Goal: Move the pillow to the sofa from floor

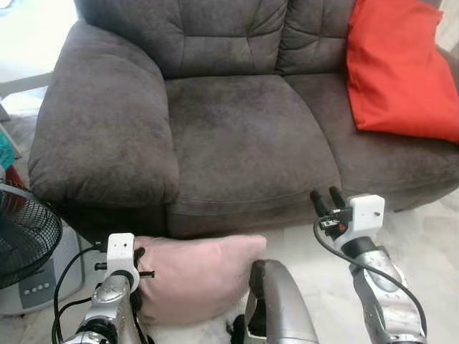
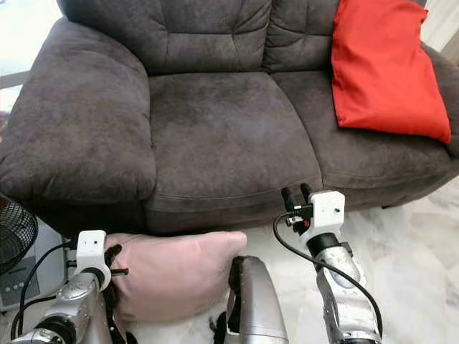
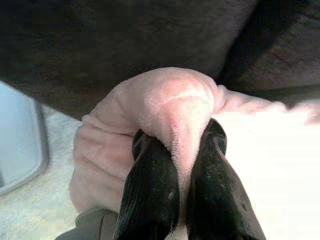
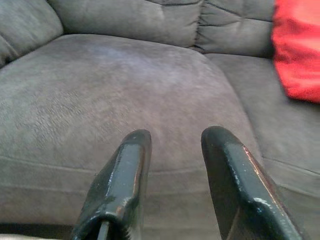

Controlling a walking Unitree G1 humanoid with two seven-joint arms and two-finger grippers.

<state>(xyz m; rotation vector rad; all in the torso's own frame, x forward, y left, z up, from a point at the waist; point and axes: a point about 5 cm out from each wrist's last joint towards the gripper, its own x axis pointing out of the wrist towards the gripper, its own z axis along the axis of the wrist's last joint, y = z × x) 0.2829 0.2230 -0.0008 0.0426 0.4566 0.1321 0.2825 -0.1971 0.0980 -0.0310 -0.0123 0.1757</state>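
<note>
A pale pink pillow point(image 1: 201, 276) lies low in front of the dark grey sofa point(image 1: 244, 136), just below the seat's front edge. My left gripper point(image 3: 182, 145) is shut on the pillow's left corner, a fold of pink fabric point(image 3: 180, 107) pinched between its black fingers. In the eye views that gripper point(image 1: 136, 276) sits at the pillow's left end. My right gripper point(image 1: 327, 201) is raised at the right, in front of the sofa's seat edge, open with nothing between its fingers point(image 4: 125, 170).
A red cushion point(image 1: 398, 64) leans on the sofa's right seat and backrest. A black fan grille point(image 1: 25, 233) and a white appliance point(image 1: 39, 287) stand at the left, close to the left arm. Pale marble floor point(image 1: 430, 229) lies to the right.
</note>
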